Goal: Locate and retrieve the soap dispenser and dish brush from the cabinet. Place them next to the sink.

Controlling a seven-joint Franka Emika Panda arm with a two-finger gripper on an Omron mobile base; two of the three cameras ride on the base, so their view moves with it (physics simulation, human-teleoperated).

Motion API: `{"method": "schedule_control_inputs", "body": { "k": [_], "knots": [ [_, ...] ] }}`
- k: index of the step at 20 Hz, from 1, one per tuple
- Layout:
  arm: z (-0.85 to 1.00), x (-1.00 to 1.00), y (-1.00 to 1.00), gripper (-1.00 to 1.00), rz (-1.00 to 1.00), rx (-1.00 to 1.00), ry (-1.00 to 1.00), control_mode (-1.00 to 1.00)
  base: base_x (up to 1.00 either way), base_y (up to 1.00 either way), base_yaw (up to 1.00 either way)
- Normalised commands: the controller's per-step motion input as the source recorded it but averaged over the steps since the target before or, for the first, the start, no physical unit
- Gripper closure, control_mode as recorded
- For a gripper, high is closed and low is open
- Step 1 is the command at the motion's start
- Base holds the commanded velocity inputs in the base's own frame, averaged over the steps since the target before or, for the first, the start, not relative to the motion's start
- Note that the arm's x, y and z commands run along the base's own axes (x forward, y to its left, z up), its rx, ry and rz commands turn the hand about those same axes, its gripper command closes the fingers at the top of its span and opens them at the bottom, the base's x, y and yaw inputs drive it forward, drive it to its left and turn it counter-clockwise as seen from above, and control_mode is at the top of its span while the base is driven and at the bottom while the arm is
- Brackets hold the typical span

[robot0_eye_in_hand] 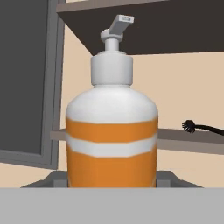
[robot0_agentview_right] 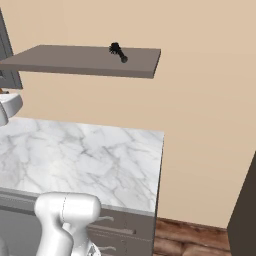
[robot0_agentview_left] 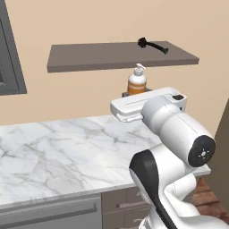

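Shelf (robot0_agentview_left: 89, 56) edge above claw (robot0_eye_in_hand: 112, 183) gripping soap dispenser (robot0_eye_in_hand: 112, 131).

This is a home kitchen, rendered rather than filmed. A white marble counter (robot0_agentview_left: 67, 152) runs along a beige wall, with brown drawer fronts (robot0_agentview_right: 120, 232) and handles under it and a wood floor (robot0_agentview_right: 190, 240) beside its end. Above the counter hangs a flat brown shelf (robot0_agentview_left: 103, 56) carrying a dish brush (robot0_agentview_left: 152, 44), a soap dispenser (robot0_agentview_left: 137, 80) sits between shelf and counter, and a dark grey-framed panel (robot0_agentview_left: 11, 58) stands on the wall left of the shelf.
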Motion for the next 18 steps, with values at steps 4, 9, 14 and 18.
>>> {"method": "schedule_control_inputs", "body": {
  "k": [4,9,14,18],
  "knots": [
    [0.00,-0.02,0.03,1.00,0.00,0.00,0.00,-1.00,0.00,0.00,0.00],
    [0.00,0.00,0.02,1.00,0.00,0.00,0.00,1.00,0.00,0.10,-0.05],
    [0.00,0.00,0.00,1.00,0.00,0.00,0.00,1.00,0.00,0.53,-0.14],
    [0.00,0.00,0.00,1.00,0.00,0.00,0.00,1.00,-0.19,0.54,-0.07]
  ]
}}
